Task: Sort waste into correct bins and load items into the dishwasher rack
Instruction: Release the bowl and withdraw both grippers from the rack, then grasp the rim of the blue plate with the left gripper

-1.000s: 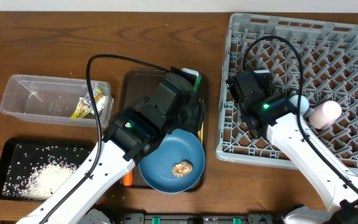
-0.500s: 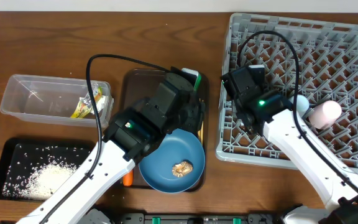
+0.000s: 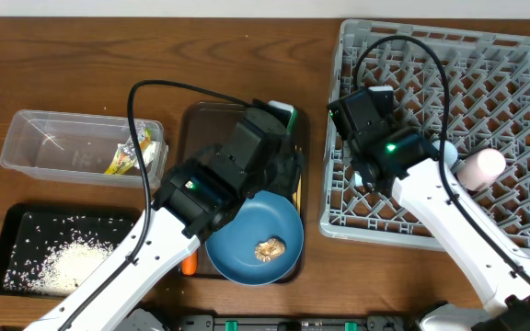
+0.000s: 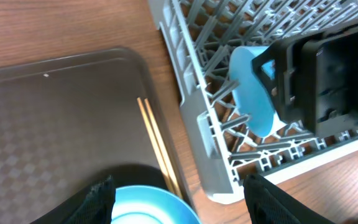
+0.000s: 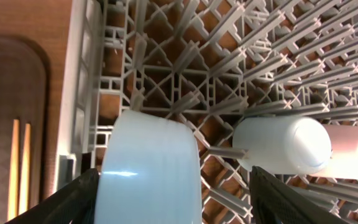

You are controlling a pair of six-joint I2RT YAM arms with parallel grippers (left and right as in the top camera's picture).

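Observation:
The light blue bowl [image 5: 148, 168] stands on edge among the pegs at the left side of the grey dishwasher rack [image 3: 513, 64]. My right gripper [image 5: 182, 199] is open around it, with a gap on the right side. A small blue cup [image 5: 278, 146] and a pink cup [image 3: 481, 167] lie in the rack beside it. My left gripper [image 4: 185, 202] hangs open and empty over the blue plate [image 3: 254, 241], which carries a brown food lump [image 3: 270, 247]. The chopsticks [image 4: 157, 146] lie on the brown serving tray [image 4: 55, 118].
A clear tub [image 3: 63, 142] at the left holds a yellow-green wrapper [image 3: 125, 158]. The black tray [image 3: 26, 230] at the front left holds rice [image 3: 72, 259]. An orange carrot [image 3: 189, 265] pokes out beside the plate. The right arm's body [image 4: 328, 74] looms over the rack.
The right gripper has opened, let go of the bowl and drawn back a little toward the far side of the rack. The left arm has not moved.

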